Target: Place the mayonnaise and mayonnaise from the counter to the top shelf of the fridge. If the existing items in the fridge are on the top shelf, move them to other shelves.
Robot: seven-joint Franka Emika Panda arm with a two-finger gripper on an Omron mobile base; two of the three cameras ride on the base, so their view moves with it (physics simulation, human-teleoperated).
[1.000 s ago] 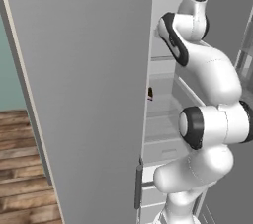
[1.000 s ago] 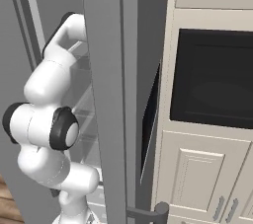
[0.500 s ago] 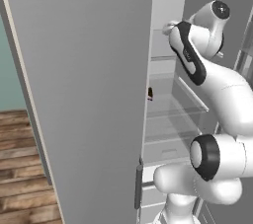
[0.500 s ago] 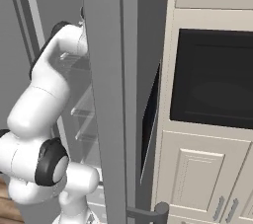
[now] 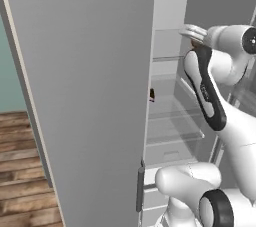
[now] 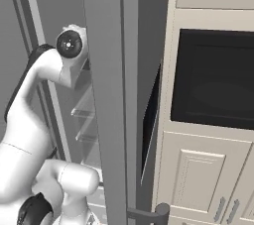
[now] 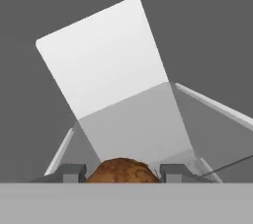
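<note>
We saw our gripper (image 7: 122,172) squeezed on the little orange-brown ball (image 7: 122,170), one finger on each side of it. Our arm reached high inside the open fridge (image 5: 170,31), near the top shelf (image 5: 167,59). A tiny dark thing (image 5: 152,94) sat on a lower shelf.

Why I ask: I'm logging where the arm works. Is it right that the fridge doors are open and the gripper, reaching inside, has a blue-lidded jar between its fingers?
Not quite. The fridge doors are open and the gripper reaches inside, but between its fingers sits a small orange-brown ball, not a blue-lidded jar. The hand view shows it.
</note>
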